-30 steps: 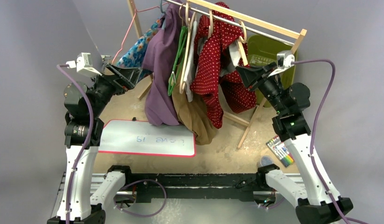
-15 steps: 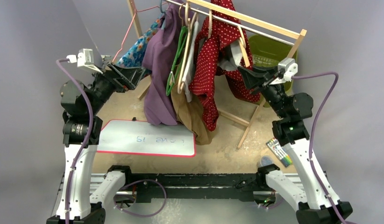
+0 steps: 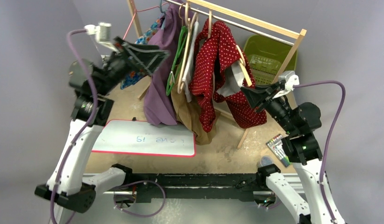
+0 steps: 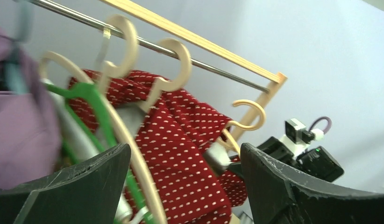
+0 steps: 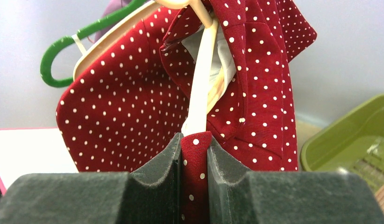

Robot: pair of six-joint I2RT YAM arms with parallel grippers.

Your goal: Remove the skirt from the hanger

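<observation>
1. Black pads of the right gripper (image 5: 195, 140) clamped tight on a fold of the red dotted skirt (image 5: 124, 107).
2. Straight above the pinch, at 12 o'clock: cream hanger (image 5: 202, 79) arm, wrapped by the skirt.
3. From overhead, skirt below the rail (image 3: 255, 23), one flap stretched toward 4 o'clock into the grip.
4. Left gripper (image 4: 181, 154) raised at 9 o'clock of the skirt, jaws spread wide, holding nothing, beside a purple garment (image 3: 160, 79).
5. Green bin (image 3: 267, 53) at 2 o'clock of the skirt, whiteboard (image 3: 143, 137) at 7 o'clock.
</observation>
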